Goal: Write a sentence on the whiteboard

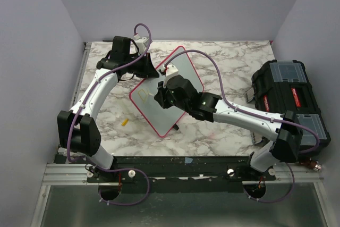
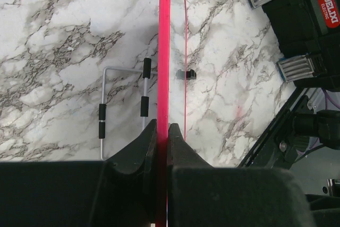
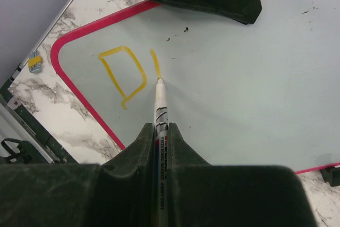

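Note:
The whiteboard (image 1: 151, 104), white with a red-pink rim, lies tilted in the middle of the marble table. My left gripper (image 1: 146, 70) is shut on its far-left rim (image 2: 163, 51), seen edge-on in the left wrist view. My right gripper (image 1: 162, 97) is shut on a white marker (image 3: 160, 111) whose tip touches the board face (image 3: 239, 78). The sentence is only a yellow "D" (image 3: 122, 75) and a short yellow stroke (image 3: 155, 63) beside it, near the board's corner. In the top view the D (image 1: 142, 95) is faint.
A black toolbox (image 1: 289, 99) stands at the table's right edge, also in the left wrist view (image 2: 308, 19). A small yellow cap (image 1: 125, 122) lies on the marble left of the board. A wire stand with black grips (image 2: 123, 104) shows beneath the board.

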Available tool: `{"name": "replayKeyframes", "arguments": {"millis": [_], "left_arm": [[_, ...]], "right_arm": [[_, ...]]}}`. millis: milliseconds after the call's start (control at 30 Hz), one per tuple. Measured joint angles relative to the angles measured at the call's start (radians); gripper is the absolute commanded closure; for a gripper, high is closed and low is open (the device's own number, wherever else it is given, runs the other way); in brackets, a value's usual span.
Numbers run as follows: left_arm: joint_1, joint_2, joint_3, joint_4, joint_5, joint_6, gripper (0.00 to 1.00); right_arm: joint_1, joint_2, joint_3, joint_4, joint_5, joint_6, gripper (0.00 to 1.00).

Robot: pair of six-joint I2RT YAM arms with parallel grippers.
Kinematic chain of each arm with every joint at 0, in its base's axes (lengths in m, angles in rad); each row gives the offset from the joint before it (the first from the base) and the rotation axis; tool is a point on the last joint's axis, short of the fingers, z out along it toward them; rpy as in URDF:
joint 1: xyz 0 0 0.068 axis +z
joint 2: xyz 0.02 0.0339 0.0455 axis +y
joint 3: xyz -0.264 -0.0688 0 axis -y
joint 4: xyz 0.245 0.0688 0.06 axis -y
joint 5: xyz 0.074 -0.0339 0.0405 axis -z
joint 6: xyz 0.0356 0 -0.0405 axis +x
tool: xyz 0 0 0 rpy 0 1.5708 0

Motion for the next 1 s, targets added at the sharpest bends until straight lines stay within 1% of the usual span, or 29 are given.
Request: {"name": "replayKeyframes", "arguments": {"millis": [200,1000], "left_arm": [[0.000,0.000,0.000,0.001,-0.002,0.003,1.00],[0.000,0.000,0.000,0.000,-0.004,0.004,1.00]], "right_arm": [[0.000,0.014,0.028,-0.026,0.005,-0.004,0.99],[-0.016,0.039,0.094,-0.024,0.037,-0.006,0.99]]}}
